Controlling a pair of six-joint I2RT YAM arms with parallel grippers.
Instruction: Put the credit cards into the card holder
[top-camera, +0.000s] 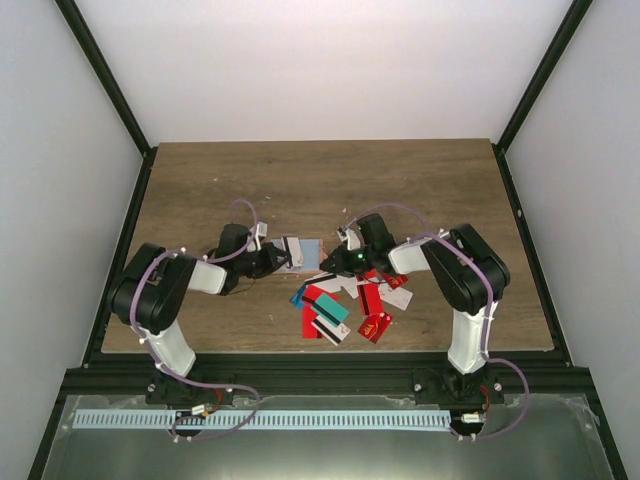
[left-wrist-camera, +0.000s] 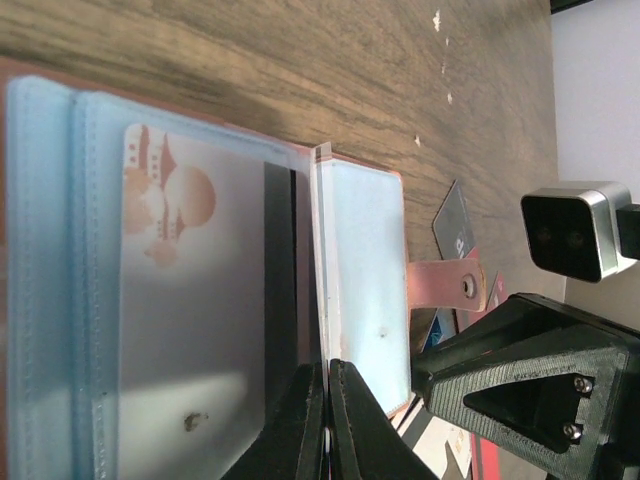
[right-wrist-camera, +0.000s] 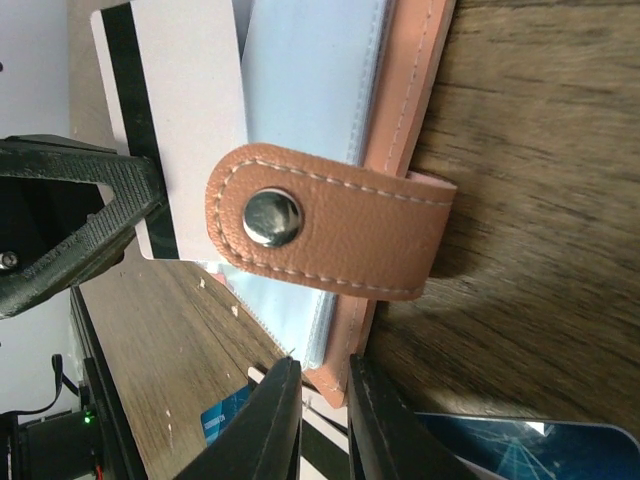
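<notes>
**A:** Where is the salmon-brown leather card holder?

**B:** It lies open at the middle of the wooden surface. An orange-printed white card sits inside a clear blue sleeve.

**A:** And the arms?

**B:** The left end effector is pressed together on a black-striped white card. The right end effector pinches the holder's edge. The loose plastic cards, mostly red, lie toward the near edge.

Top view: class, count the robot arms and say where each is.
2. The left arm rises at lower left, reaching to the card holder; the right arm rises at lower right, reaching over the credit cards. None seems hidden.
</notes>
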